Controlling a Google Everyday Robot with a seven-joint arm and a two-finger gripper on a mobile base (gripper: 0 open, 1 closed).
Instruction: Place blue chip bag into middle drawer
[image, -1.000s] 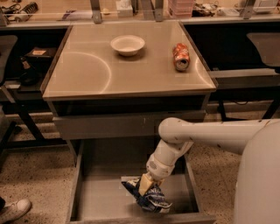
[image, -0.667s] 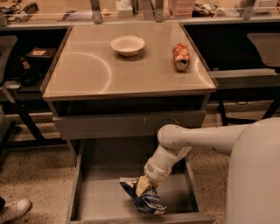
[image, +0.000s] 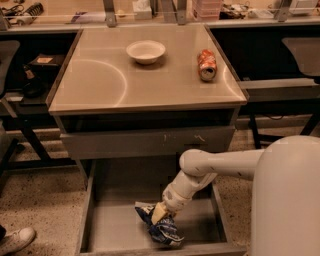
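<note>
The gripper (image: 159, 214) reaches into the open middle drawer (image: 112, 222), touching the blue chip bag (image: 165, 233) near its front edge. On the tabletop (image: 100, 85), a bowl (image: 145, 51) sits near the back edge and a soda can (image: 206, 64) near the right edge.

No readable text, even on the blue chip bag (image: 163, 231) at the gripper (image: 159, 214) inside the middle drawer (image: 112, 220)

views: one only | position: high, on the robot's own side, its white body (image: 287, 200) filling the lower right corner | facing: forward and steeply down along the arm (image: 220, 164) | range: near, table (image: 100, 95) top to open middle drawer (image: 115, 225) in frame | tool (image: 160, 214): low centre, inside the middle drawer, at the blue chip bag (image: 167, 234)
</note>
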